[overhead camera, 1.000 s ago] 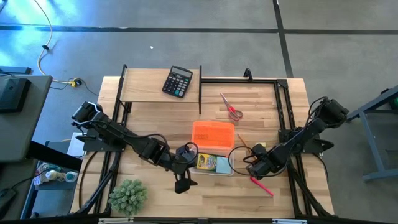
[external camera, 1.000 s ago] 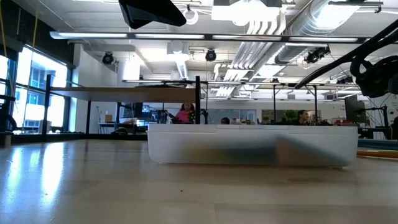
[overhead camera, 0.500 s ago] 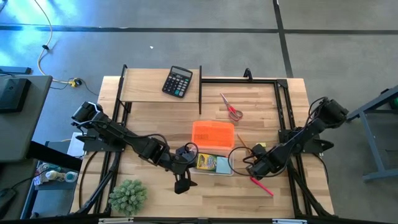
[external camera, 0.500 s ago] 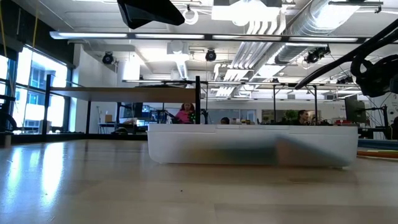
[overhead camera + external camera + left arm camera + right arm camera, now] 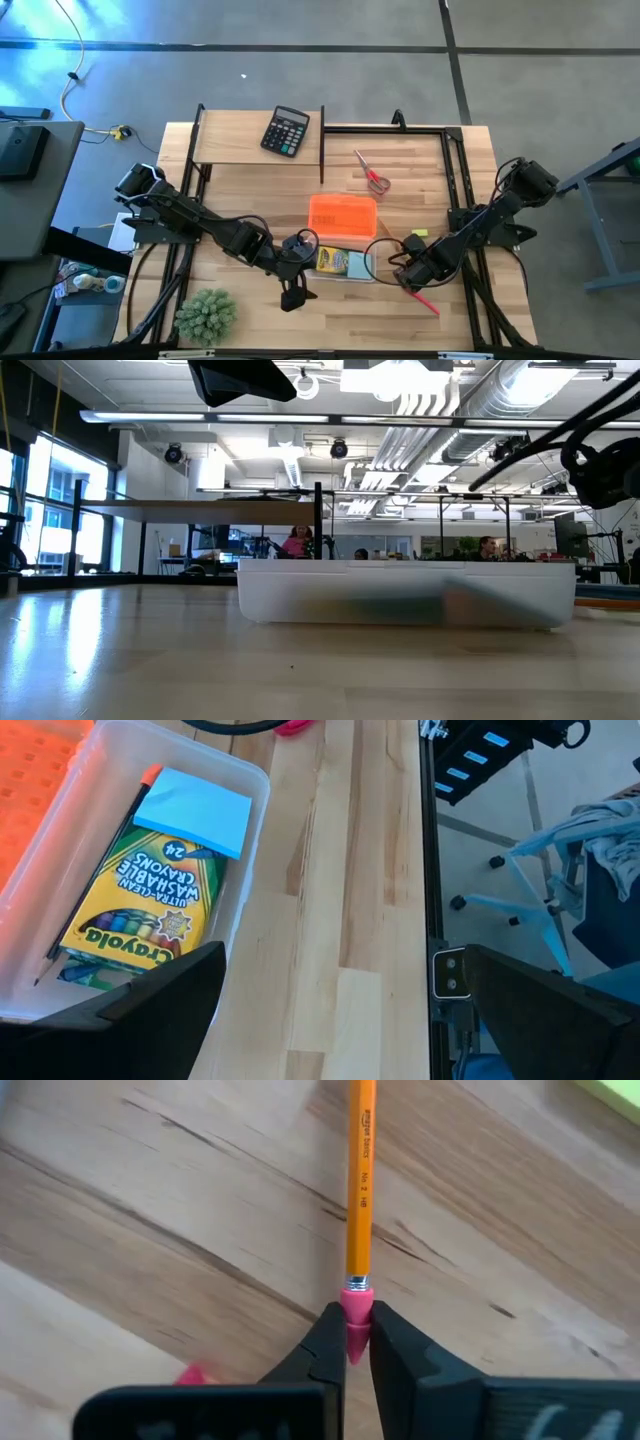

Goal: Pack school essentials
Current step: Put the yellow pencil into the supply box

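My right gripper (image 5: 398,272) sits right of the clear box (image 5: 372,262) and is shut on an orange pencil (image 5: 361,1170). The box holds the crayon pack (image 5: 135,905), the light-blue note pad (image 5: 195,810) and a thin dark stick with an orange end (image 5: 150,773). My left gripper (image 5: 293,297) is open and hovers near the box's near-left corner, touching nothing. On the table lie the red-handled scissors (image 5: 373,175), the yellow eraser (image 5: 418,234) and the red pen (image 5: 425,300). My right gripper pinches the pencil's pink eraser end (image 5: 356,1298) between its two fingertips (image 5: 325,1345), coming from above. The shaft runs straight on from the fingers over the wood. Whether its far end rests on the table cannot be told.
The orange lid (image 5: 342,215) lies just beyond the box. A black calculator (image 5: 286,131) rests on the raised shelf at the far left, and a green spiky plant (image 5: 206,314) stands at the near-left corner. Black frame rails (image 5: 455,180) border the right side.
My right gripper has shifted slightly toward the table's left, closer to the box, and has closed on the pencil. The yellow eraser shows more fully beside it now.
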Controlling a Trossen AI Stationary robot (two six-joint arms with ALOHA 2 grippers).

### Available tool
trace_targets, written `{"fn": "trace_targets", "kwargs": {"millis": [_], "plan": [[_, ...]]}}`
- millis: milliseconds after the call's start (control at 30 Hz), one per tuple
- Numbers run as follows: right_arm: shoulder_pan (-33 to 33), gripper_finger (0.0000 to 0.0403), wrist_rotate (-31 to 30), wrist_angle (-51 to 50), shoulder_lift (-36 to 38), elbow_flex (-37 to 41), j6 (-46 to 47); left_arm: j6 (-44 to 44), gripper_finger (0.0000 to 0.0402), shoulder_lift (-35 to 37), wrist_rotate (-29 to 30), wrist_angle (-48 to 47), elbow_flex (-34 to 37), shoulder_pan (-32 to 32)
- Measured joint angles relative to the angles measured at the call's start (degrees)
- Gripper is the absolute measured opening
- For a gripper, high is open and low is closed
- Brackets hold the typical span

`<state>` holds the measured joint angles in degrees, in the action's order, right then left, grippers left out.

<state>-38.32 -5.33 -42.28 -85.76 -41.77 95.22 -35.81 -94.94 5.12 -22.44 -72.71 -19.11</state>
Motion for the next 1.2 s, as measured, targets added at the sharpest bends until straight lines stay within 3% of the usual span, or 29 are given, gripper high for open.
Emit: {"fn": "trace_targets", "kwargs": {"millis": [233,433,600,800,1200], "plan": [[0.0,0.0014,-1.3,1.9,0.6,-0.2,1.5,0.0,0.0395,0.0,-0.1,0.0,0.0,0.0],[-0.1,0.0014,-8.4,0.6,4.9,-0.2,6.3,0.0,0.0395,0.0,-0.1,-0.5,0.0,0.0],[0.4,0.0014,-12.7,0.9,9.6,-0.2,4.6,0.0,0.0395,0.0,-0.6,-0.5,0.0,0.0],[3.4,0.0014,-16.5,7.6,12.6,-1.5,-9.1,0.0,0.0395,0.0,-0.6,-0.5,0.0,0.0],[14.5,0.0014,-16.6,1.7,11.9,-14.6,-38.2,-3.2,0.0395,0.0,-0.1,-3.3,0.0,0.9]]}}
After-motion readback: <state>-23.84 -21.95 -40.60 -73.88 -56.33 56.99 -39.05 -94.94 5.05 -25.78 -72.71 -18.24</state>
